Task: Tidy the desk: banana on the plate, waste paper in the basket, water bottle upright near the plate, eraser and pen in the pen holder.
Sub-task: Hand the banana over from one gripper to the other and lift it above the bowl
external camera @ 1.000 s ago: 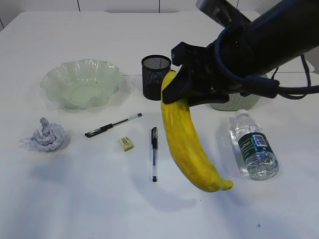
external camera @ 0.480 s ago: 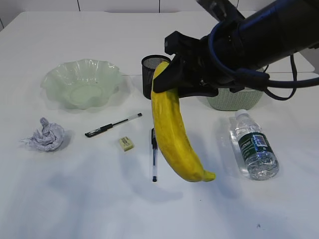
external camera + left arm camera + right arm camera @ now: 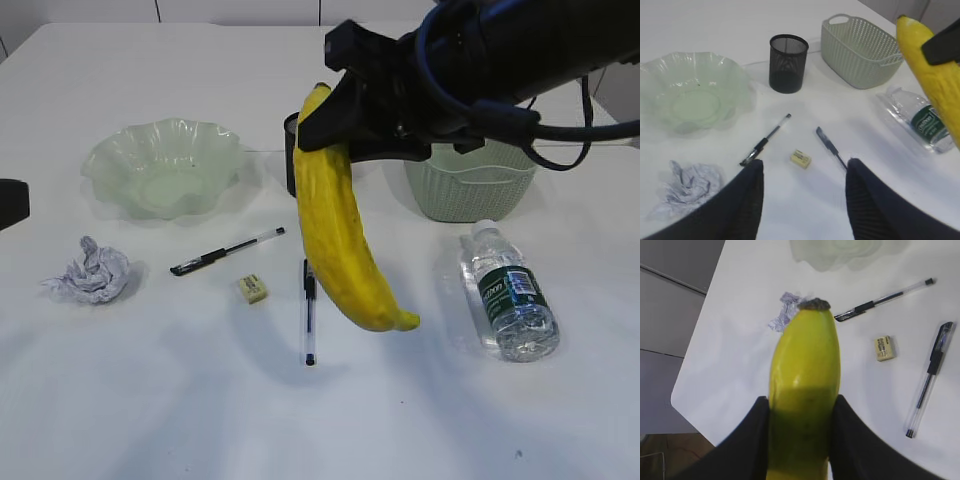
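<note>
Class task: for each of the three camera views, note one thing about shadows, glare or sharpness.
Exterior view: soft shadow under the banana, right arm blurred. Left wrist view: open left gripper looks soft, plate faintly glossy. Right wrist view: banana shaded between the right gripper fingers.

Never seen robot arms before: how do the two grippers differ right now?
The right gripper is shut on the banana, holding it in the air above the desk. The left gripper is open and empty, off to the left. Both have dark fingers.

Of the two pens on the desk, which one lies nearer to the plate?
The pen lying at a slant left of the eraser. The other pen lies right of the eraser, under the hanging banana.
</note>
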